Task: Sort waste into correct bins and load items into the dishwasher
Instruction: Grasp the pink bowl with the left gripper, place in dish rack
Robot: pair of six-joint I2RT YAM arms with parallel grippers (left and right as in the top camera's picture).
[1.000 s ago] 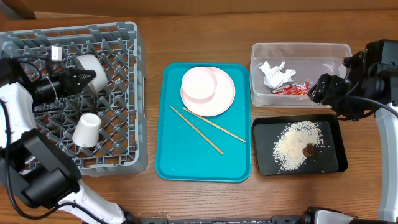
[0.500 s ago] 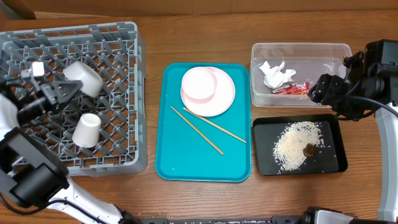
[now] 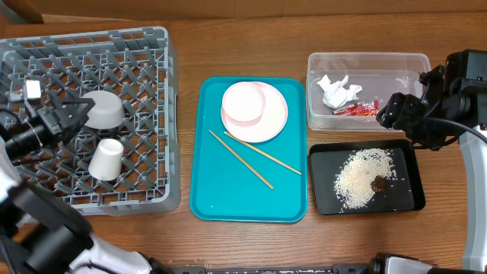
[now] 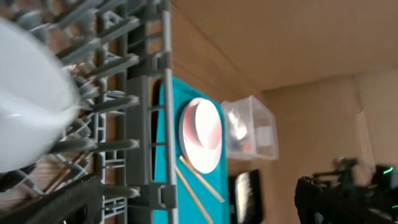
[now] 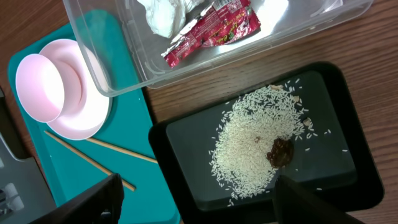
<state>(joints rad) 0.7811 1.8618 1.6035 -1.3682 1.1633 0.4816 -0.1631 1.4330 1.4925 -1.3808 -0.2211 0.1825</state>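
Grey bowl point(image 3: 104, 110) in rack point(image 3: 91, 36), left fingers point(image 3: 72, 105) spread beside

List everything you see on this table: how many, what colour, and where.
dish rack: one, grey, left
grey bowl: one, pale grey, in the dish rack
cup: one, white, in the dish rack
serving tray: one, teal, centre
plate: one, pale pink, on the serving tray
pink bowl: one, pink, on the plate
chopsticks: two, light wood, on the serving tray
tub: one, clear, far right
tissue: one, white, in the tub
snack wrapper: one, red, in the tub
black tray: one, near right
rice: scattered, white, on the black tray
food lump: one, brown, beside the rice
left hand: black, at the grey bowl
right hand: black, open, by the tub
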